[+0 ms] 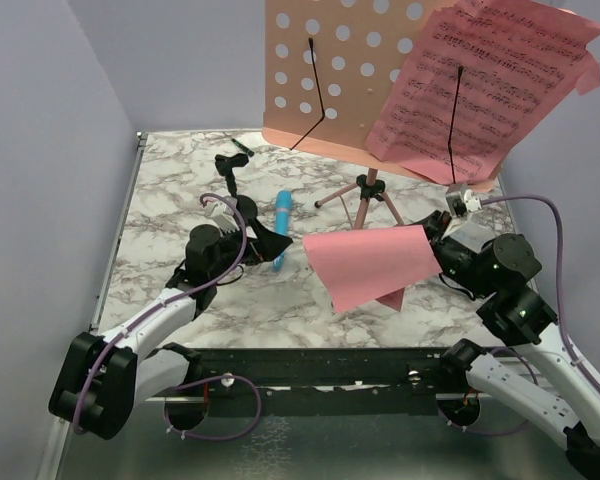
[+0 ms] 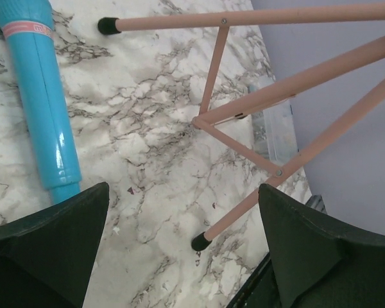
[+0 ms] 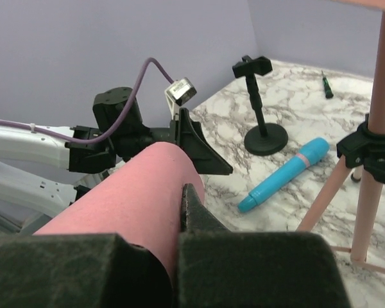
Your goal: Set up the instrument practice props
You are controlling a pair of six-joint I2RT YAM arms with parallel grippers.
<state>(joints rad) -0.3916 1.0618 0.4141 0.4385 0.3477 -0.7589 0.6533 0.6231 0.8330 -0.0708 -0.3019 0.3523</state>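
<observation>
Right gripper [image 1: 427, 243] clamped on 1 pink page [image 1: 365, 262], left gripper [image 1: 272, 243] jaws apart, blue stick [image 1: 282, 225] just beside, music stand [image 1: 320, 80] at 12 o'clock

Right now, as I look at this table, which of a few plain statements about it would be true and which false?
1. The right pincer grips a pink sheet. True.
2. The light-blue stick is propped on the music stand. False: it lies flat on the marble table.
3. A sheet-music page rests on the music stand's desk. True.
4. The left pincer holds the light-blue stick. False: it is open and empty, with the stick lying beside it.
5. The music stand has toppled over. False: it stands upright on its tripod legs.
</observation>
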